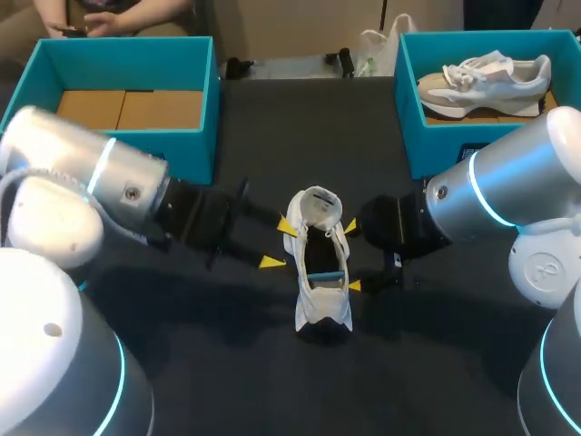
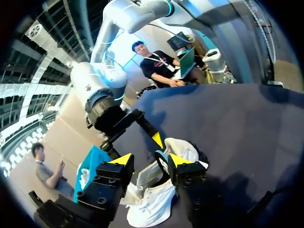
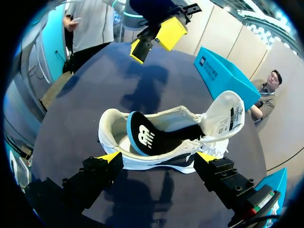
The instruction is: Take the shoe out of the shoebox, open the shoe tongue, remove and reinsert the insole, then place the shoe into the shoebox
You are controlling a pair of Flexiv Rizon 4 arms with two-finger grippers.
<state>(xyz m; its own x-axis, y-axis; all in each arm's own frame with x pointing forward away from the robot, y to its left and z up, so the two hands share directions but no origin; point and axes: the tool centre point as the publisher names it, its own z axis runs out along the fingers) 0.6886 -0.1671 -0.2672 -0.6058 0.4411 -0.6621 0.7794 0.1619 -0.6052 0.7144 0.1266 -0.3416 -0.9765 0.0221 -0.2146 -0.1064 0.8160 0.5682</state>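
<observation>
Left gripper (image 1: 280, 243): fingers spread apart, holding nothing, just beside the shoe (image 1: 324, 313).
Right gripper (image 1: 352, 255): also spread wide and empty, at the shoe's other side.
Shoe: white, upright on the dark table (image 1: 272, 136), tongue (image 1: 318, 204) folded back.
Insole (image 3: 142, 137): black with a blue edge (one end curls up out of the opening).
Left shoebox (image 1: 127, 44): teal, brown cardboard floor.
Right shoebox (image 1: 454, 136): teal, holding a second pale shoe (image 1: 486, 80).
</observation>
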